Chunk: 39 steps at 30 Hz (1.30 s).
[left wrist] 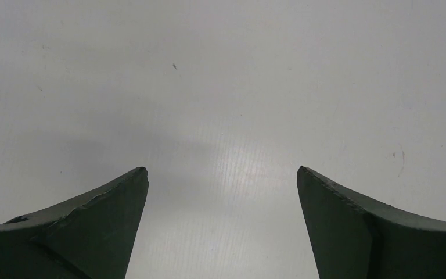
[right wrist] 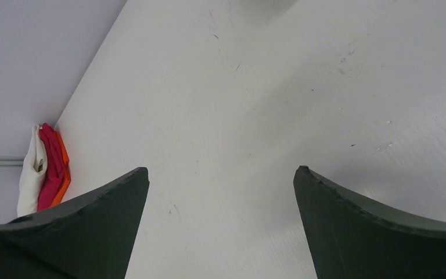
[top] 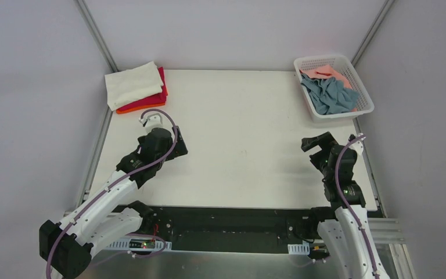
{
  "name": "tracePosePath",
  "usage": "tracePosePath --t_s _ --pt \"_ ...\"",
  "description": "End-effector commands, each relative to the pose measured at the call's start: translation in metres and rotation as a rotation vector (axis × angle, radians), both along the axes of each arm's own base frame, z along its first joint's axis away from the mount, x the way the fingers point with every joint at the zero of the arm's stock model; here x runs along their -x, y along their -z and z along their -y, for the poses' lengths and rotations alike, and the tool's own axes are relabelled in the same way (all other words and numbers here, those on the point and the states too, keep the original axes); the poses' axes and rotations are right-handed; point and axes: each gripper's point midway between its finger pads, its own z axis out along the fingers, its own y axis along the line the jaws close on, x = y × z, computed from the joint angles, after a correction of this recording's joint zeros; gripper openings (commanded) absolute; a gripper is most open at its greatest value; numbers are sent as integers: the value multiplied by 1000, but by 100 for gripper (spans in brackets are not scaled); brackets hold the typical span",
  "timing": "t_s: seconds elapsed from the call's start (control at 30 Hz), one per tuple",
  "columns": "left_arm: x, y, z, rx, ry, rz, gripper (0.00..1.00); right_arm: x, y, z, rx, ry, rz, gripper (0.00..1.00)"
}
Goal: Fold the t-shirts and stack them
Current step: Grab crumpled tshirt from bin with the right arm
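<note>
The slate blue-grey t-shirt (top: 328, 96) lay crumpled in the white basket (top: 364, 109) at the far right corner, on top of a salmon-pink one (top: 331, 74). It was so bunched that I could read no long axis in it. It sat just beyond your right gripper (top: 316, 143), near it and slightly to the right. Your left gripper (top: 151, 123) was well apart from it across the table (top: 238, 128), close to the folded stack (top: 136, 87) at the far left corner. By my reading the right arm was the one to reach. Both pincers were wide, holding nothing, with only bare table between their fingers
</note>
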Motion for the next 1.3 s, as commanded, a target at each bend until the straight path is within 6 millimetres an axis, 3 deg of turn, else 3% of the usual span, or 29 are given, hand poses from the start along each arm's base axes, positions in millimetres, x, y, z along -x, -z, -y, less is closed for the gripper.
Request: tracePosePath --t_s 0.0,0.13,0.27,0.6,0.93,1.27 --pt "-3 -15 -1 4 -3 41 99 -7 -18 -2 0 -16 66 100" --pt "-4 -12 -4 -2 -22 36 99 -18 -41 -2 24 -25 87 100" --pt "-5 -12 -5 -12 -30 36 99 -41 -71 12 75 48 32 100" --pt "-12 -10 -11 -50 -69 35 99 -142 -118 54 309 128 -97 99" --pt "-23 -7 -9 -96 -72 10 99 -236 -69 88 344 125 -294 99" --pt "-24 -5 -9 -106 -75 0 99 -307 -29 94 296 38 -266 91"
